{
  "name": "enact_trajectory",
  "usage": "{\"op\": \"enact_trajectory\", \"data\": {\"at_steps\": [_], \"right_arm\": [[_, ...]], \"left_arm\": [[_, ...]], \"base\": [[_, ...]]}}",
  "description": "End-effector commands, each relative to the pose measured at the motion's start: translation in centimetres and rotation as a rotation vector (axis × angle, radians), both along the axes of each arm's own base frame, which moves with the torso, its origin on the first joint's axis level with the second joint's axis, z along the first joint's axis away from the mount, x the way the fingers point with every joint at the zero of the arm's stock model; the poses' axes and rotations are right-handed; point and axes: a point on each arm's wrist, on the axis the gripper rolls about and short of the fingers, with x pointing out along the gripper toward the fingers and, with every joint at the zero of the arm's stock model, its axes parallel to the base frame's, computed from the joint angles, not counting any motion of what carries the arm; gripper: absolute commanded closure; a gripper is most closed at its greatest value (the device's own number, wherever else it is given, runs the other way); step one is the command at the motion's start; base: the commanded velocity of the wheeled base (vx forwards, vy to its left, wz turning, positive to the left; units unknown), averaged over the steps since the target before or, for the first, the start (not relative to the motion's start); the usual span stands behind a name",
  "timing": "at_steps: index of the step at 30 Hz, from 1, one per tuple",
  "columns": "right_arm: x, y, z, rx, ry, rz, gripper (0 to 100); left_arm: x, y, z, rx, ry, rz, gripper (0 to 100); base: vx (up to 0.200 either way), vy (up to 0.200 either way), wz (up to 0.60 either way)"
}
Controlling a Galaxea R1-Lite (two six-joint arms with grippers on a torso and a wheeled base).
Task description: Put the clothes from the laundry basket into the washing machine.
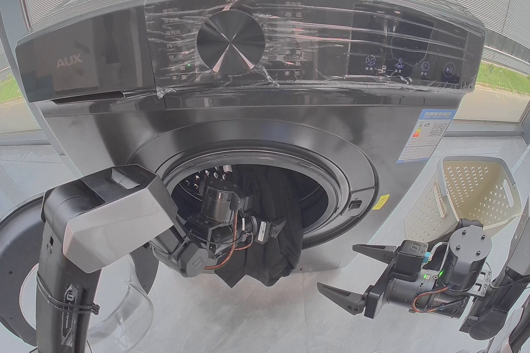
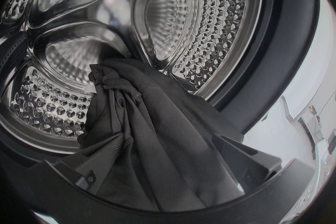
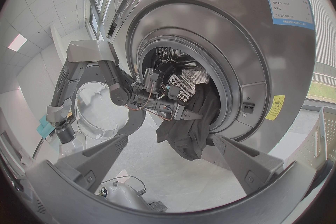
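A black garment [image 1: 274, 238] hangs over the lower rim of the washing machine [image 1: 248, 111] opening, part inside the steel drum [image 2: 157, 25] and part drooping toward the floor. My left gripper [image 1: 264, 230] is at the mouth of the drum, open. Its fingers [image 2: 105, 154] are spread on either side of the garment [image 2: 157, 123], which lies between them. From the right wrist view, the left gripper [image 3: 187, 114] rests against the cloth [image 3: 192, 126]. My right gripper [image 1: 338, 267] hovers low above the floor, right of the opening, open with nothing between its fingers [image 3: 245, 161].
The cream laundry basket [image 1: 477, 188] stands on the floor to the right of the machine, behind my right arm. The round glass door [image 3: 99, 109] is swung open to the left, close beside my left arm. Light floor tiles [image 1: 265, 315] lie before the machine.
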Motion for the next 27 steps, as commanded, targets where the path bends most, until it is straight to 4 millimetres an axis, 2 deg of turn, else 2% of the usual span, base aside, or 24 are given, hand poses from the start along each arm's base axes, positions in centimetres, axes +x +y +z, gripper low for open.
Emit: {"op": "enact_trajectory", "data": {"at_steps": [1, 5, 6, 13, 17, 21, 27], "right_arm": [[0.0, 0.0, 0.0, 0.002, -0.001, -0.001, 0], [0.0, 0.0, 0.0, 0.003, 0.0, 0.0, 0], [0.0, 0.0, 0.0, 0.002, -0.001, 0.001, 0], [0.1, 0.1, 0.0, 0.002, 0.001, 0.002, 0], [0.1, 0.0, 0.0, 0.003, -0.002, -0.001, 0], [0.1, 0.0, 0.1, 0.005, -0.002, -0.001, 0], [0.1, 0.0, 0.1, 0.005, -0.002, 0.0, 0]], "left_arm": [[-0.4, -0.1, -0.2, 0.01, 0.009, -0.006, 0], [-0.3, 0.0, -1.3, 0.03, 0.02, -0.008, 0], [-0.3, 0.0, -1.5, 0.032, 0.024, -0.008, 100], [0.3, -0.1, -1.3, 0.014, 0.002, 0.005, 100], [2.1, -1.0, 1.0, -0.09, -0.07, 0.047, 100], [4.5, -2.0, 3.1, -0.207, -0.158, 0.173, 100], [6.0, -2.7, 3.9, -0.259, -0.25, 0.204, 100]], "base": [[0.0, 0.0, 0.0], [0.0, 0.0, 0.0], [0.0, 0.0, 0.0], [0.0, 0.0, 0.0], [0.0, 0.0, 0.0], [0.0, 0.0, 0.0], [0.0, 0.0, 0.0]]}}
